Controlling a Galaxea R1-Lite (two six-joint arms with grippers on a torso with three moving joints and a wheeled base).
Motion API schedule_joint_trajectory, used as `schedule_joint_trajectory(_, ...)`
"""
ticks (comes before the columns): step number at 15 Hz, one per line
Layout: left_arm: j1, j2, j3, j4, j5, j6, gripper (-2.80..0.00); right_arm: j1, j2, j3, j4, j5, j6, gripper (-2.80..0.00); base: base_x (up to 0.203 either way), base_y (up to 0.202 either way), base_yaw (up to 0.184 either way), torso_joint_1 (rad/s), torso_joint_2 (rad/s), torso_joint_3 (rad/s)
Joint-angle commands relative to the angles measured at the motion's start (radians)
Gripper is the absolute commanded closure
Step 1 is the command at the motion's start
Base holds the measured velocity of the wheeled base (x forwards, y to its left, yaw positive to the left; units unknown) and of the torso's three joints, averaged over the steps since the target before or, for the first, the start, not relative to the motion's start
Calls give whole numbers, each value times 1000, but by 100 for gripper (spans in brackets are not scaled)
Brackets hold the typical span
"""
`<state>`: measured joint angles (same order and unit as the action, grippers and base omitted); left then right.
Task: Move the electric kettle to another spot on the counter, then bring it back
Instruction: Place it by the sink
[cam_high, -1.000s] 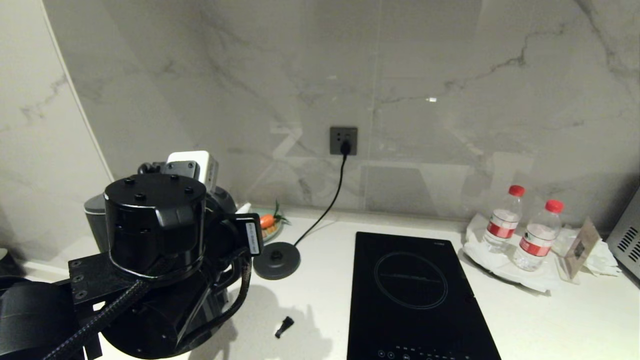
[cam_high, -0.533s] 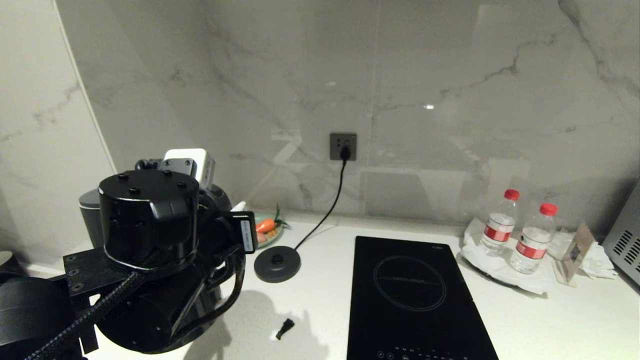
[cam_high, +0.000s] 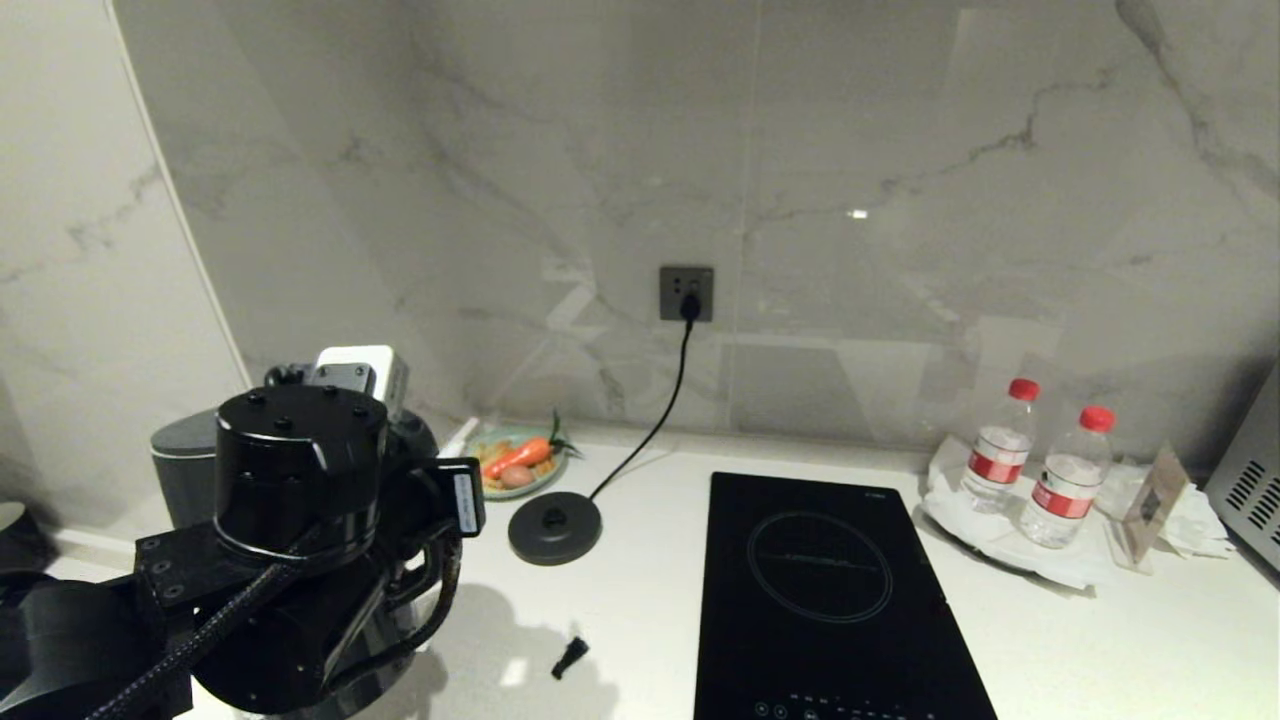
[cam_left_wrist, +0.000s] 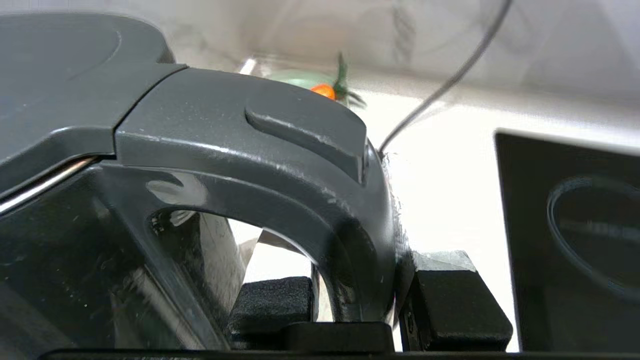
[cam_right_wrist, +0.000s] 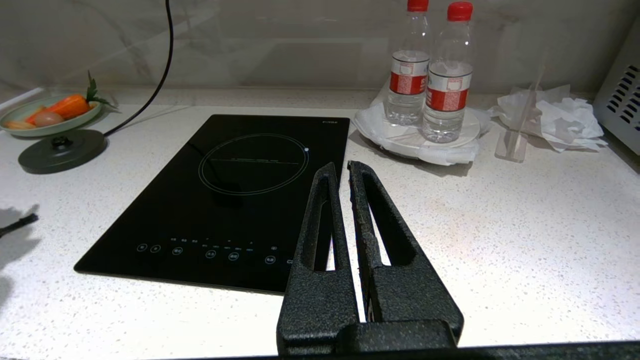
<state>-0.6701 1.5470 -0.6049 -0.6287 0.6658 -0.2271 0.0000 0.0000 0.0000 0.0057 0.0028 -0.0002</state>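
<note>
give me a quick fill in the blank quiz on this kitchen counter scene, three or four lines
1. The left gripper is shut on the electric kettle by its ____.
2. The cord from the round base disc is plugged into a wall ____.
3. The two water bottles have ____ caps.
4. The right gripper hangs over the counter with its fingers ____.

Missing words: handle; socket; red; shut

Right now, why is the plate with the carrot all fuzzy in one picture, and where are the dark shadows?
In the left wrist view the plate is far behind the close kettle, so it blurs. In the head view the left arm throws a dark shadow on the counter; a bright glint marks the wall. The right wrist view shows the plate sharp.
</note>
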Motion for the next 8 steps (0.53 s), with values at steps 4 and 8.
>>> schedule_joint_trajectory(4, 99, 32, 171, -333, -21, -12, 0, 0, 0, 0, 0, 0, -1, 0, 0, 0, 0, 0, 0, 0)
schedule_joint_trajectory(8, 110, 10, 288, -354, -22, -48, 0, 0, 1, 0, 0, 0, -1, 0, 0, 0, 0, 0, 0, 0)
